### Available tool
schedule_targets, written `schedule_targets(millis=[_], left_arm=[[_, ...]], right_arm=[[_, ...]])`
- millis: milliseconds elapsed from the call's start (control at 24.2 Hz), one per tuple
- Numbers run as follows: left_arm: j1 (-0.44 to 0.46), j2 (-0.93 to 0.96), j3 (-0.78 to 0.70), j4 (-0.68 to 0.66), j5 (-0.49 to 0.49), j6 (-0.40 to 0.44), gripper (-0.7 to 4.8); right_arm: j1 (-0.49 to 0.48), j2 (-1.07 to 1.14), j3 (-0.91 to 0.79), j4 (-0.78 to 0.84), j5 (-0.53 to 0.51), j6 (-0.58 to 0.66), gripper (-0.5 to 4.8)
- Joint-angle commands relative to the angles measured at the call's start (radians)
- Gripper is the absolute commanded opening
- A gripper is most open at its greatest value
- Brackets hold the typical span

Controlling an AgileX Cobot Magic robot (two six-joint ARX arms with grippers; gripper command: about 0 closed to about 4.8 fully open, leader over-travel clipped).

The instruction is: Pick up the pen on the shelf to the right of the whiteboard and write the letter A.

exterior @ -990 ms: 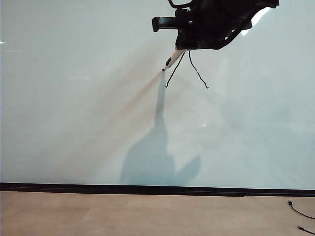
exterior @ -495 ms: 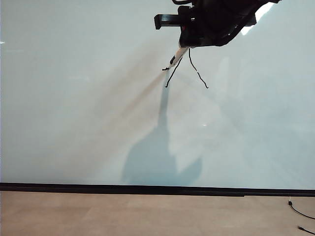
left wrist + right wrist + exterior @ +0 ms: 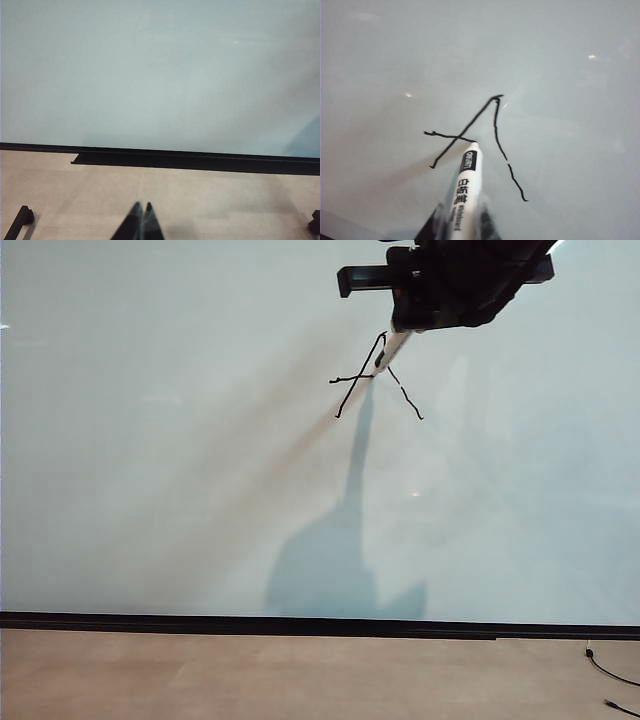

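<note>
Two shaky black strokes — the letter A [image 3: 480,137] — crossbar half-drawn, overshooting left.

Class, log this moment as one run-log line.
right pincer: shut on pen | tip: mid-crossbar of letter A | whiteboard | left pincer: shut, idle, above the floor
</note>
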State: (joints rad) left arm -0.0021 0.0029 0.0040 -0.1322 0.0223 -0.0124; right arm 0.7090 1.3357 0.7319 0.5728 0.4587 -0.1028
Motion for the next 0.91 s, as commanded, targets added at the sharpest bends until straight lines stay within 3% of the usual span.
schedule_targets(millis=[41,908], left_arm=[[0.0,0.0,0.003,0.006,0.0,0.004,-0.05],[0.0,0.0,0.003,0.006,0.0,0.005,-0.04]], right_arm=[[-0.003,-0.014,0.001,0.004,0.035,-0.003,-0.05],[-0.012,-0.064,-0.011,-0.045,0.068,-0.007,-0.05]])
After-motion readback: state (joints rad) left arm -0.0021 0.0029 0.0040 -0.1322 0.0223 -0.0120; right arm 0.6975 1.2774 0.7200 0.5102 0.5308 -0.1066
